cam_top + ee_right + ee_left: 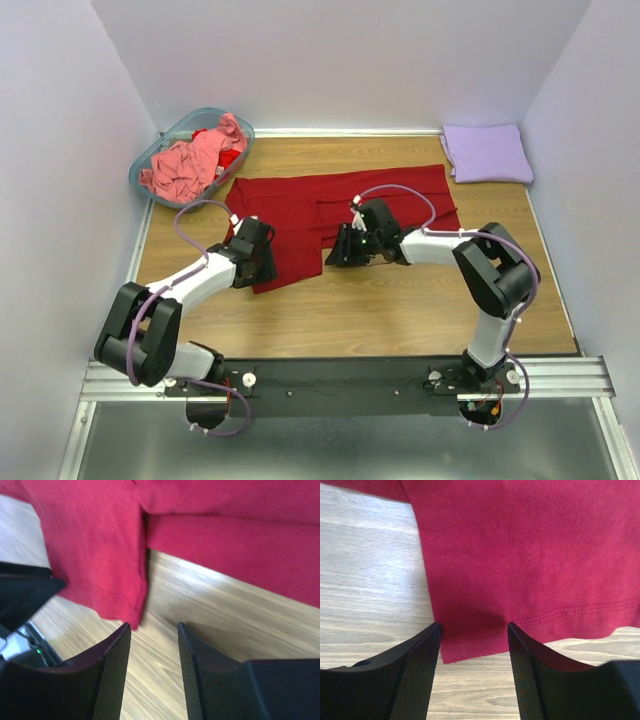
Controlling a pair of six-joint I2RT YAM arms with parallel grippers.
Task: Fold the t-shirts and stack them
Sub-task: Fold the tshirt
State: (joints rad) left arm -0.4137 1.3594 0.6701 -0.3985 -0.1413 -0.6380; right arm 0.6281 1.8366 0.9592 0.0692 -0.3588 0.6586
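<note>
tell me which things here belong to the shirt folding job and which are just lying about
job:
dark red t-shirt
lavender t-shirt, already folded
salmon-pink t-shirt, crumpled

lying about:
teal plastic basket holding the pink one
wooden table

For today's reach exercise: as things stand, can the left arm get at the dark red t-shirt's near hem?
Probably yes. The left arm has its jaws apart just at the hem corner of the dark red t-shirt, which lies flat on the table, and nothing sits between them.
</note>
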